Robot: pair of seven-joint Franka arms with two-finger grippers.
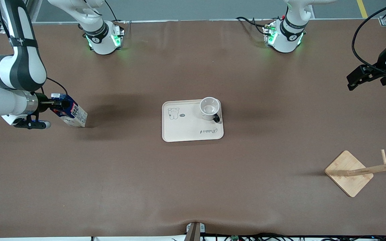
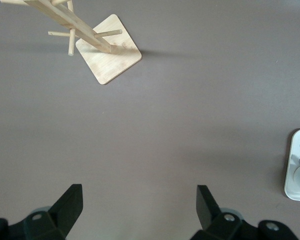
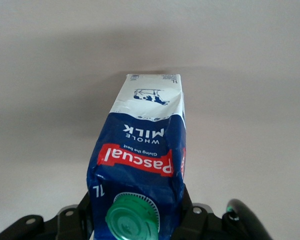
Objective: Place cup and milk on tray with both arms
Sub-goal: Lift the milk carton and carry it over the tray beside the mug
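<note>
The cream tray (image 1: 186, 129) lies at the middle of the table. The white cup (image 1: 209, 107) stands upright on it, in the corner toward the robots' bases and the left arm's end, black handle toward the front camera. My right gripper (image 1: 57, 105) is shut on the top of the blue milk carton (image 1: 73, 114) near the right arm's end of the table. The carton hangs tilted, its pale bottom low by the table. In the right wrist view the fingers (image 3: 186, 207) clamp the carton (image 3: 140, 145) beside its green cap (image 3: 132, 217). My left gripper (image 1: 355, 80) is open, empty and raised, also seen in its wrist view (image 2: 140, 192).
A bamboo stand with a square base (image 1: 348, 172) and pegs stands near the left arm's end, nearer the front camera; it also shows in the left wrist view (image 2: 108, 55). An edge of the tray (image 2: 292, 150) shows there too. Brown table surface lies between carton and tray.
</note>
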